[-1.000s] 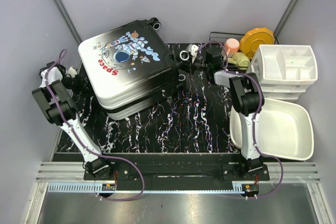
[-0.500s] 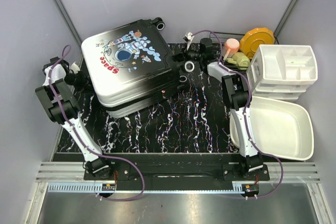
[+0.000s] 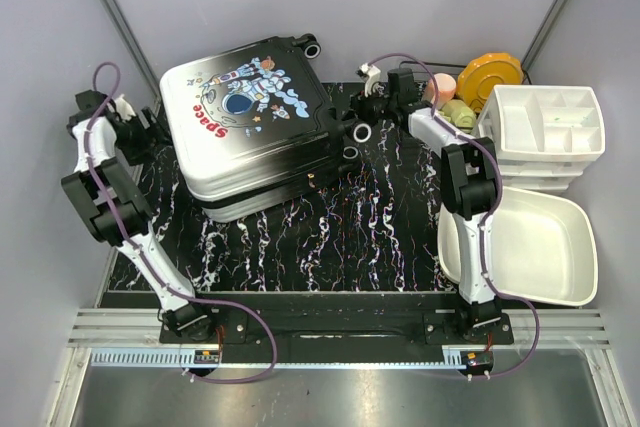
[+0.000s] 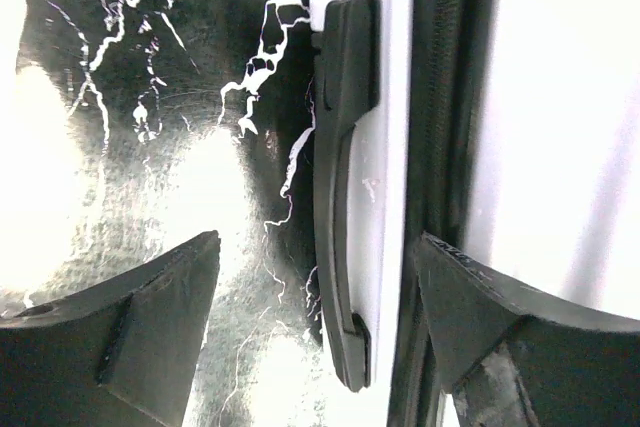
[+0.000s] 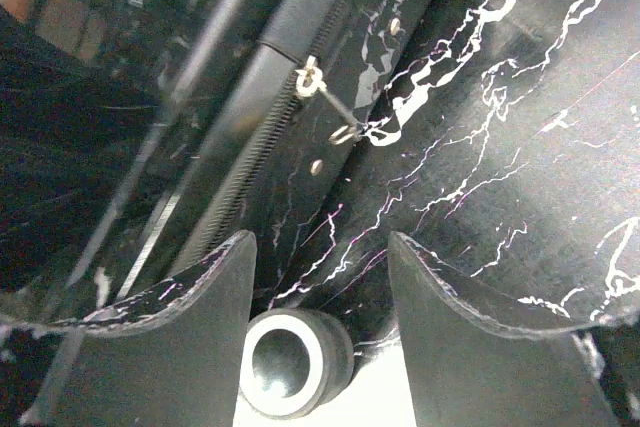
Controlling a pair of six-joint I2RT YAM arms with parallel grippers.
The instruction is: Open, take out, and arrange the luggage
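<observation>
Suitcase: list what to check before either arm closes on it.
1. Suitcase shut, print side up: ok.
2. Left jaws open, handle between them, untouched: ok.
3. Right jaws open and empty: ok.
4. Zipper pull in the right wrist view, ahead of the jaws: ok.
5. Wheel clear of the right jaws: cannot tell.
6. Zipper undone: cannot tell.
</observation>
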